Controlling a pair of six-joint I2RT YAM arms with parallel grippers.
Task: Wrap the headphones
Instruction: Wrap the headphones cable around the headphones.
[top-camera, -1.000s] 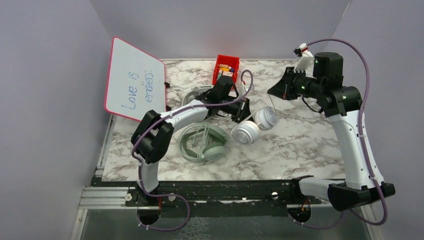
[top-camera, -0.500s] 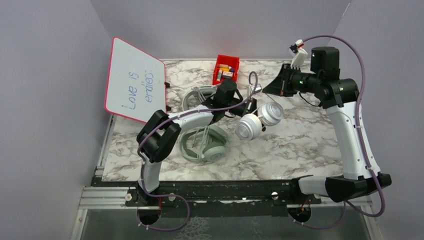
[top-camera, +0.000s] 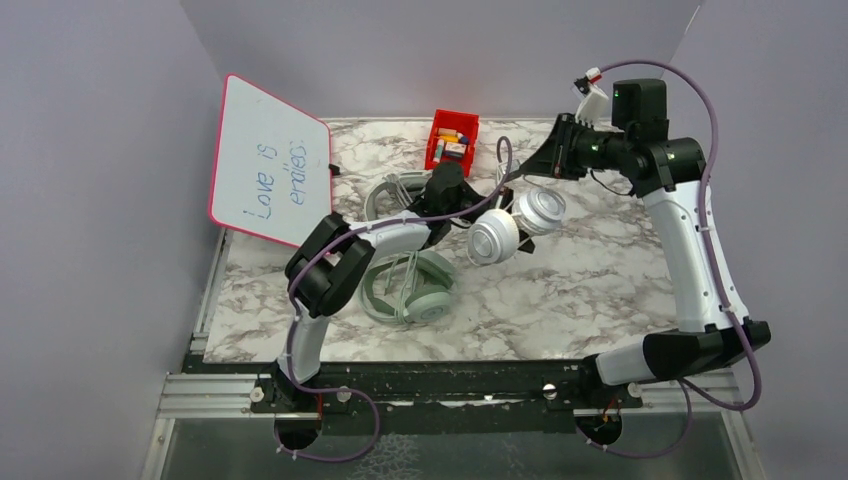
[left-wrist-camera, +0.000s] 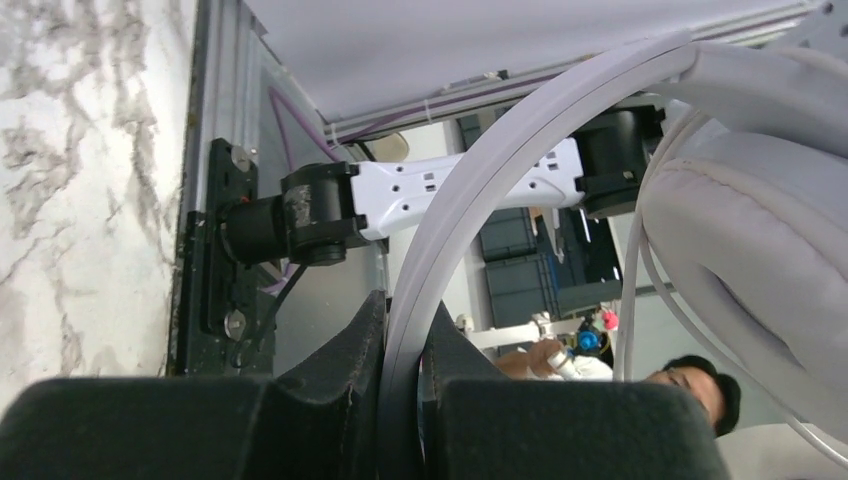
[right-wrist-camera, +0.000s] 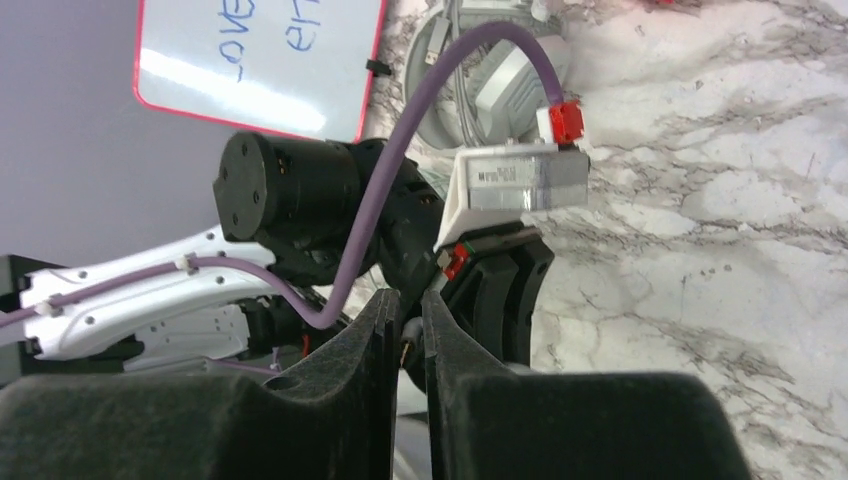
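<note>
The grey-white headphones (top-camera: 515, 225) hang above the table with both ear cups (top-camera: 492, 237) facing out. My left gripper (left-wrist-camera: 405, 315) is shut on their thin white headband (left-wrist-camera: 520, 130); an ear cushion (left-wrist-camera: 750, 230) fills the right of the left wrist view. My right gripper (right-wrist-camera: 411, 305) hovers just behind the cups, its jaws a narrow gap apart, with the cable's plug (right-wrist-camera: 410, 328) sitting in the gap. The mint-green headphones (top-camera: 408, 285) lie on the table with their cable bunched inside. A white headset (top-camera: 388, 192) lies behind the left arm, partly hidden.
A red bin (top-camera: 452, 138) of small items stands at the back centre. A pink-rimmed whiteboard (top-camera: 270, 160) leans at the back left. The marble table (top-camera: 600, 290) ends at grey walls on three sides and a black rail in front.
The left arm has carried the grey-white headphones up and toward the back right. The right gripper has moved left toward them, and its jaws have parted slightly.
</note>
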